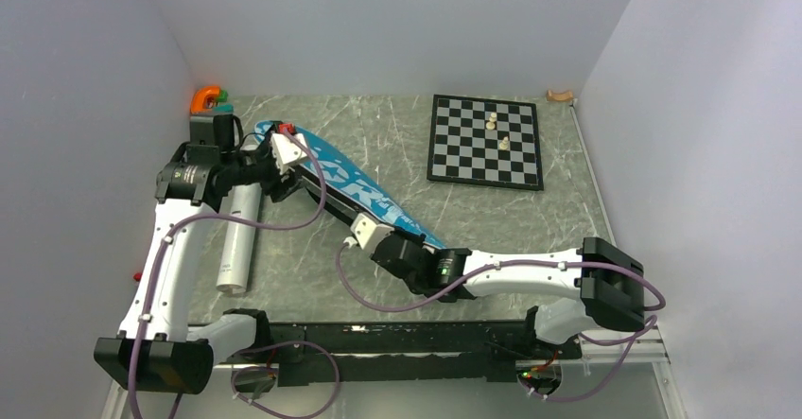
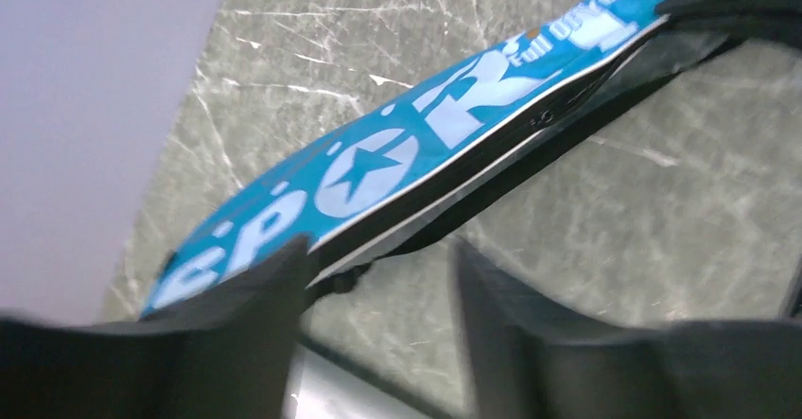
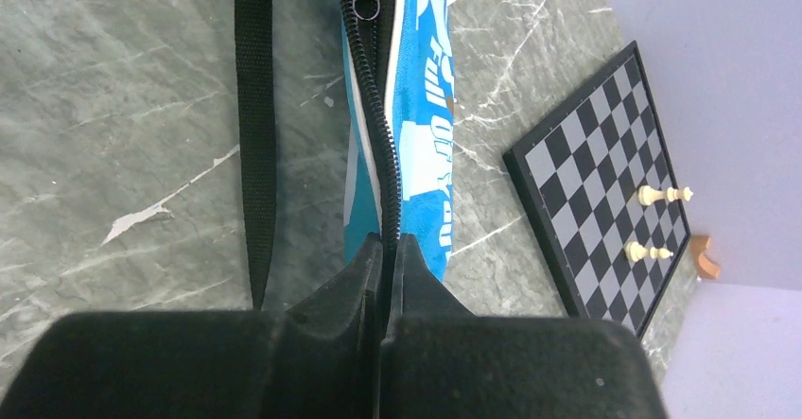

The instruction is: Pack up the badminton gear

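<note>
The long blue bag lettered SPORT (image 1: 364,187) lies diagonally on the table, wide end at the far left. My left gripper (image 1: 288,168) is at the wide end. In the left wrist view it (image 2: 378,272) is open; its left finger (image 2: 270,287) overlaps the bag's (image 2: 378,168) dark lower edge, and bare table shows between the fingers. My right gripper (image 1: 357,218) is at the narrow end. In the right wrist view it (image 3: 388,244) is shut on the bag's black zip edge (image 3: 378,126). A black strap (image 3: 253,135) lies beside the bag. No rackets or shuttlecocks are in view.
A white tube (image 1: 236,239) lies left of the bag, under my left arm. A chessboard (image 1: 473,159) with two pale pieces (image 1: 492,121) sits at the back right. An orange and green object (image 1: 206,98) is in the back left corner, and a small wooden piece (image 1: 560,96) in the back right.
</note>
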Motion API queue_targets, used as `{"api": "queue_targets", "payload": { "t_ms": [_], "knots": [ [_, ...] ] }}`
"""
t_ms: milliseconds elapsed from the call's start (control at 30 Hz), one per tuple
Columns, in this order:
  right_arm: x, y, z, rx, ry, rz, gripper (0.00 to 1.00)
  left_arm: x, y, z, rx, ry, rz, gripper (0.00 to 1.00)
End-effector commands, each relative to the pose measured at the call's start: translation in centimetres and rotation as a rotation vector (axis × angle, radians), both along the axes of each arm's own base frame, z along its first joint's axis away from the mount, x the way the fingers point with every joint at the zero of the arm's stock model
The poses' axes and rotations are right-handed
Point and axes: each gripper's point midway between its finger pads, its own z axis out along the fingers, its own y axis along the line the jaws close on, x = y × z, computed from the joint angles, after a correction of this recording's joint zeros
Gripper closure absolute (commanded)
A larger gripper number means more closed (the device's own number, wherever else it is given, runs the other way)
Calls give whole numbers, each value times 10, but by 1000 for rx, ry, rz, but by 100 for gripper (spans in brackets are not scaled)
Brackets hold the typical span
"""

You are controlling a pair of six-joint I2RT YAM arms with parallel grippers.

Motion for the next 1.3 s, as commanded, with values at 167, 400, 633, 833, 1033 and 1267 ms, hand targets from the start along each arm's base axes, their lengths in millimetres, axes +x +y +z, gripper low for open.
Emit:
{"api": "queue_targets", "payload": {
  "t_ms": [167, 400, 633, 833, 1033, 1267],
  "knots": [
    [3, 7, 48, 172, -70, -5, 100, -12, -2, -39, 168, -91, -242, 0],
    [-2, 8, 49, 198, -49, 22, 100, -8, -10, -59, 209, -219, -330, 1],
    [-6, 8, 45, 190, -28, 38, 100, 17, -19, -64, 249, -273, -403, 1],
    [-9, 11, 53, 234, -18, 51, 100, 9, -26, -97, 358, -190, -537, 1],
    [-13, 15, 54, 263, 3, 70, 100, 20, -31, -113, 424, -188, -558, 18],
    [-17, 11, 47, 282, 32, 70, 100, 32, -36, -120, 438, -204, -552, 67]
  ]
}}
